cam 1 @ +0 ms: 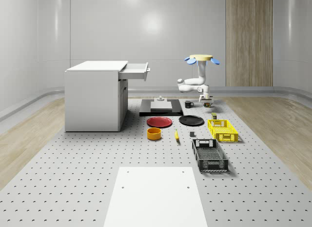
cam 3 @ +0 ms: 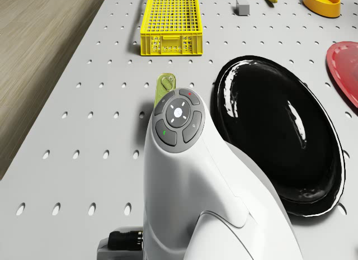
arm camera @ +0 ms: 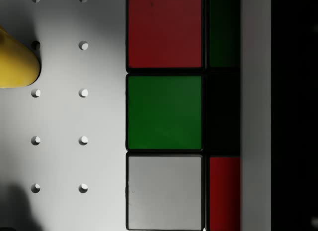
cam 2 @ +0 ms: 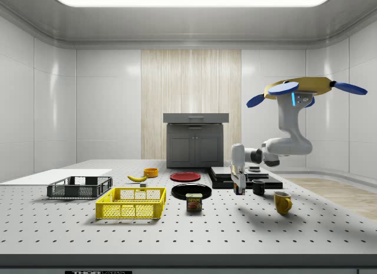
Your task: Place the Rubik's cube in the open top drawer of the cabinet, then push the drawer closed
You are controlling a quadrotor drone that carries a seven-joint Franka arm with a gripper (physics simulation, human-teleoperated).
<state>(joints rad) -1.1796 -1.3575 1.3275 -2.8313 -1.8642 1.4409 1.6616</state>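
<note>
Hovering beside the black plate (cam 3: 279, 131) at the far side of the table (cam 1: 73, 178), my drone (cam 2: 300, 88) holds the arm bent down so my end effector (cam 1: 208, 104) hangs low over the cube (arm camera: 165, 112). The wrist view looks straight onto red, green and white tiles, very close. I cannot tell how far my fingers are spread or whether they have hold of the cube. A yellow mug (cam 2: 283, 202) sits near it, a dark mug (cam 2: 258, 187) just behind. My worry: closing off-centre could skew or slip the cube, and drone sway could knock either mug. The open drawer (cam 1: 135, 71) is high on the cabinet (cam 1: 92, 100) and well apart, so a weak hold might drop the cube on the way.
</note>
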